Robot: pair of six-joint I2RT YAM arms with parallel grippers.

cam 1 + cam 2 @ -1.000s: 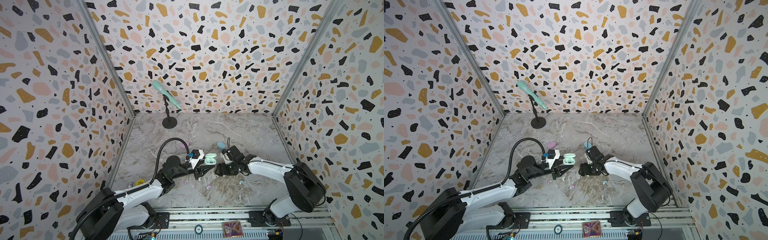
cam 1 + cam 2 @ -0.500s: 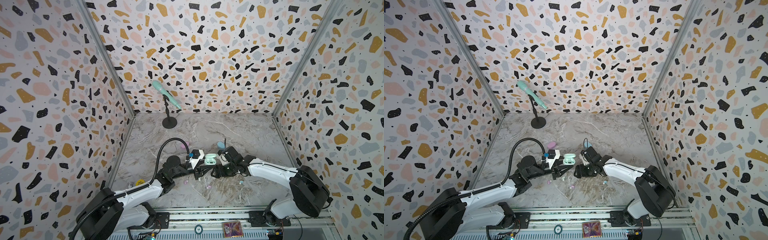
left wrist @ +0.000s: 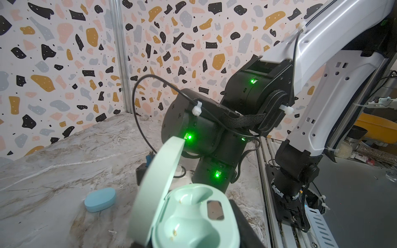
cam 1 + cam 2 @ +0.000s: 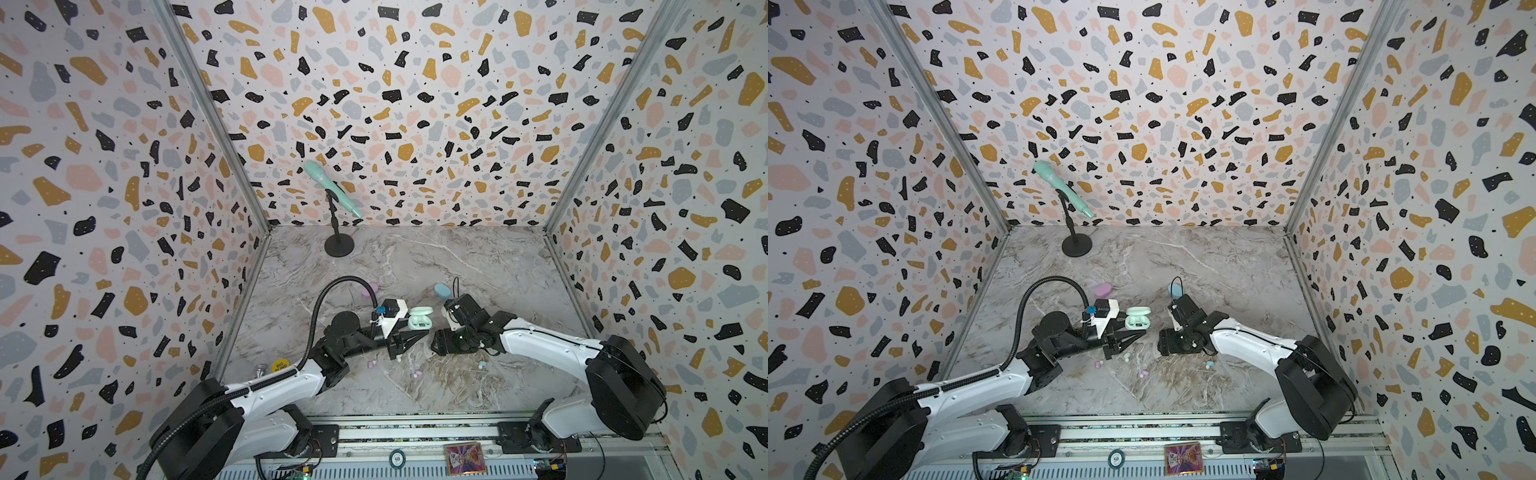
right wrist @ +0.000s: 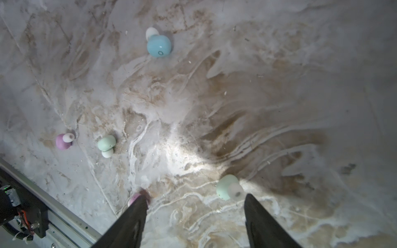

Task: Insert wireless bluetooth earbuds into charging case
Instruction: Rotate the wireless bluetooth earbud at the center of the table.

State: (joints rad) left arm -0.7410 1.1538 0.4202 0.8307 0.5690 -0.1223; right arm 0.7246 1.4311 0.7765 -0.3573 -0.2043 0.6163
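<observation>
Five tiny earbuds lie loose on the marble worktop (image 5: 300, 107); none is in a case yet. In the right wrist view, a mint earbud (image 5: 227, 189) sits just inside one tip of the right gripper (image 5: 195, 196), whose jaws stand wide and empty over the surface. A pink earbud (image 5: 136, 197) is half hidden behind the opposite tip. Farther off lie a second mint earbud (image 5: 106, 145), a second pink earbud (image 5: 63, 141) and a blue earbud (image 5: 159, 46). The left gripper (image 4: 415, 338) has its jaws closed on the base of the mint charging case (image 3: 189, 219), which has its lid up and both sockets empty.

The near mint earbud lies off-centre between the jaws. If they close as they stand, one tip would likely reach it first and push it aside. Its rounded shell could also squirt out and roll. The pink earbud by the other tip might be knocked or pinched along with it. The case is gripped only low down, so it could tilt when an earbud is pressed in.

Only one blue earbud shows, and its partner is nowhere visible. In both top views the earbuds are mere specks and the right fingertips are hidden under the wrist. The left fingertips are mostly cut off in the left wrist view. A closed blue case (image 3: 100, 199) rests on the worktop, and a pink case (image 4: 371, 289) is partly hidden behind the left arm's cable.
</observation>
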